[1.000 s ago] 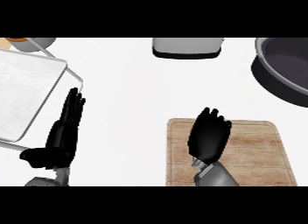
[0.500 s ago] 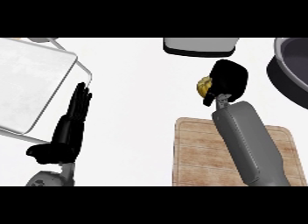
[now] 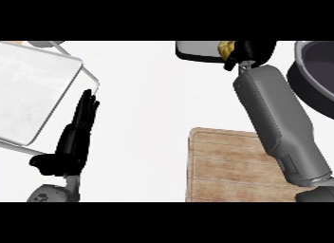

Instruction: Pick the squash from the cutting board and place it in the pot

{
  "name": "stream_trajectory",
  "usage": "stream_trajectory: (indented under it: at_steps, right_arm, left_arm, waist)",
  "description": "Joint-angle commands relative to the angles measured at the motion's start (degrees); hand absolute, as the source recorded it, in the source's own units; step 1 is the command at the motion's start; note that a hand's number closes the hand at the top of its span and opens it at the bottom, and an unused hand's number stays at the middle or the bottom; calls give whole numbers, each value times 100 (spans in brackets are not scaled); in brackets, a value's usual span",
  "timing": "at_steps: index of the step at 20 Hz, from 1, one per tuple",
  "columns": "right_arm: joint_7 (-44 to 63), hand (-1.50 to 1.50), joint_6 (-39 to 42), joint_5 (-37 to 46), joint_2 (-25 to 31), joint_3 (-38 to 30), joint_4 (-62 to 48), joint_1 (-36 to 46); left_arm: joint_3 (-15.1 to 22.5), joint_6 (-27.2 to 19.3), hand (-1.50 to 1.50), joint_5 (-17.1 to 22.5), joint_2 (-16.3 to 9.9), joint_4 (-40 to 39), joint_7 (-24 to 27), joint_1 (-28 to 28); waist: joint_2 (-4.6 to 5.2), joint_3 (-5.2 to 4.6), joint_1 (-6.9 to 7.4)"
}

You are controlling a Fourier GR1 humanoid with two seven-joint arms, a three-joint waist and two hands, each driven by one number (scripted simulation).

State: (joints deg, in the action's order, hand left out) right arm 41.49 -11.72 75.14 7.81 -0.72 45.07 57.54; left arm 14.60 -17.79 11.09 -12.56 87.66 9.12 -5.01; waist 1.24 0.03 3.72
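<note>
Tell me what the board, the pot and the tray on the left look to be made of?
The board looks like wood: pale brown with grain lines running across it, matte. The pot seems to be dark metal or a coated one, going by its smooth grey rim and dull sheen inside. The tray looks like brushed light metal, pale grey with a thin raised rim, though plastic cannot be ruled out.

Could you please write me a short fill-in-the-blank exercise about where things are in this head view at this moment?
1. The right hand is curled round the yellow ____.
2. The wooden cutting board now has ____ lying on it.
3. The dark pot sits at the view's ____ edge.
4. The left hand rests open beside the pale ____.

Missing words: squash; nothing; right; tray
</note>
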Motion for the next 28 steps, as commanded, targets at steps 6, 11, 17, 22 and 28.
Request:
stream_trajectory:
  at_steps: [6,11,17,22,28]
  right_arm:
    - [832,150,-771,608,352,-307,-1393,1100]
    - [1146,150,-1128,797,550,-470,-2172,1483]
    - [353,150,-1231,379,1475,-879,-2197,979]
    - [32,150,-1263,287,1960,-1032,-2400,914]
    - [-584,150,-1631,-53,2353,-1382,-2799,540]
  left_arm:
    - [-23,59,0,-96,180,-296,563,447]
    - [-81,30,0,-88,290,-222,362,179]
    - [-159,-80,0,-208,52,332,-151,281]
    - [-494,300,0,48,-75,78,163,458]
    - [-108,57,0,-270,274,328,-43,450]
  waist:
    - [-60,-7,-179]
    - [-36,-6,-143]
    - [-82,2,-239]
    - [-78,-2,-233]
    - [-65,4,-190]
